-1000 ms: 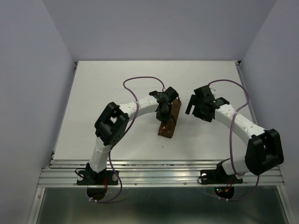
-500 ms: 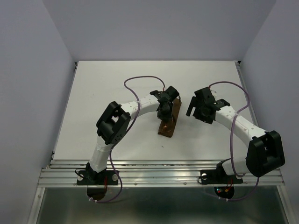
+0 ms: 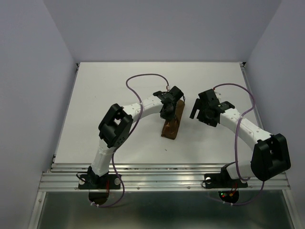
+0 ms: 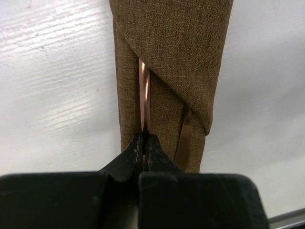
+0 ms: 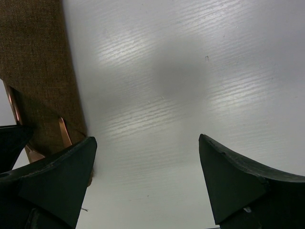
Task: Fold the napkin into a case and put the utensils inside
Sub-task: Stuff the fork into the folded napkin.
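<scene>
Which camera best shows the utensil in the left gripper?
Left wrist: the left gripper pinches the utensil, which runs under the napkin fold. Right wrist catches only a sliver at its edge; the top view hides it.

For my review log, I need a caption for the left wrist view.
Shut left jaws pinch one utensil tucked into the folded brown case, a second utensil beside it, on the white table.

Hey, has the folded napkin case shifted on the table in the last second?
No, the case sits at the same spot and angle.
</scene>
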Action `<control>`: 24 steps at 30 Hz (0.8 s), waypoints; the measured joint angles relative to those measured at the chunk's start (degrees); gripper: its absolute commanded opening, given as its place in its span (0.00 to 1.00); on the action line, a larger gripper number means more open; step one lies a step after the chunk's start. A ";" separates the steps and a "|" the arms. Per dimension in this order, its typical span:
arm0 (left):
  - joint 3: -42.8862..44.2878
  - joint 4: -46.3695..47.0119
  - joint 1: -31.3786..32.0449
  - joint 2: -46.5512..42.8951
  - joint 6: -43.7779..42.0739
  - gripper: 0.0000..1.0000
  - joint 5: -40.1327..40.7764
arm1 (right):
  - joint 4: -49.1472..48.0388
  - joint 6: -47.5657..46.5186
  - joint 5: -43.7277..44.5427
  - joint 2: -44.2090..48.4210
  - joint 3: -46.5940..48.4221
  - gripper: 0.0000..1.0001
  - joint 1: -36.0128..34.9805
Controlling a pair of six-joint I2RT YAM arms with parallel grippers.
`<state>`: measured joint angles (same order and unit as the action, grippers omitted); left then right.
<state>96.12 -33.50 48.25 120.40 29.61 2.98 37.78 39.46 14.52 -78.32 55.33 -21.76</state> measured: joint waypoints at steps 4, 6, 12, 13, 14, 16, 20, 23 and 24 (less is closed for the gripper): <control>0.48 -0.42 0.00 0.24 -1.05 0.00 1.88 | 0.00 0.02 -0.07 0.00 0.00 0.93 0.00; 1.11 -0.57 0.00 0.66 -1.51 0.00 2.56 | 0.00 0.22 -0.22 0.00 -0.02 0.93 0.00; 3.21 -0.76 0.00 2.49 -2.78 0.00 2.82 | -0.04 0.46 -0.59 0.00 -0.22 0.93 0.00; 3.48 -0.76 0.00 2.80 -2.93 0.00 2.71 | -0.02 0.48 -0.61 0.00 -0.33 0.93 0.00; 4.00 -0.87 0.00 3.23 -3.10 0.00 2.60 | 0.00 0.50 -0.63 0.00 -0.46 0.93 0.00; 4.85 -0.85 0.00 4.00 -3.50 0.00 2.27 | 0.00 0.61 -0.63 0.00 -0.68 0.93 0.00; 5.51 -0.72 0.00 4.90 -4.04 0.00 1.75 | 0.04 0.70 -0.63 0.00 -0.79 0.93 0.00; 6.03 -0.72 -0.07 5.22 -4.28 0.00 1.49 | 0.04 0.83 -0.63 0.00 -0.81 0.93 0.00; 6.29 -0.79 -0.20 5.22 -4.33 0.00 1.27 | 0.04 0.85 -0.66 0.00 -0.79 0.93 0.00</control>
<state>102.41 -34.28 48.05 125.62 25.28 4.25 37.82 40.32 13.87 -78.32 54.54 -21.76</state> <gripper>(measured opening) 0.037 0.928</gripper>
